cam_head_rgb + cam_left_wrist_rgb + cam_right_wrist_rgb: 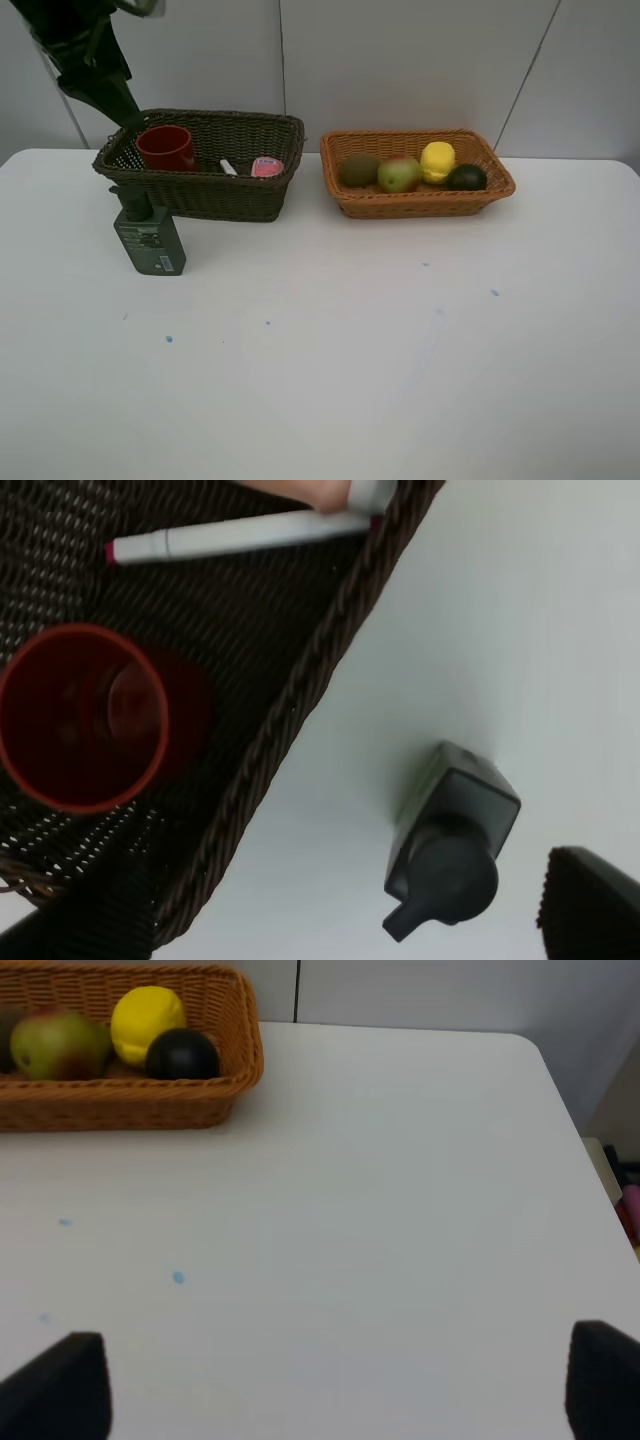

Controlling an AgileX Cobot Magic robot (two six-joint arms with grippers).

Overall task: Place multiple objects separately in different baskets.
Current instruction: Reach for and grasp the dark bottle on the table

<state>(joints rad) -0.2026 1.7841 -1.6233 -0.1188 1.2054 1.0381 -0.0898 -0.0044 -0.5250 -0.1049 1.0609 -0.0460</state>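
White table (400, 350), pale wall panels behind.
Both grippers released, empty; pump bottle (452, 842) stands beside the left finger (590, 905), outside the dark basket (300, 695).

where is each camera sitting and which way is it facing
Exterior high: mounted high in front of the table, looking down at both baskets; the left arm shows top left.
Left wrist: above the dark brown basket, facing down on the red cup and pump bottle; both end effector fingertips show.
Right wrist: low over bare table, facing the tan basket; both fingertips show.
Shared: the exterior and left wrist views both show the cup.
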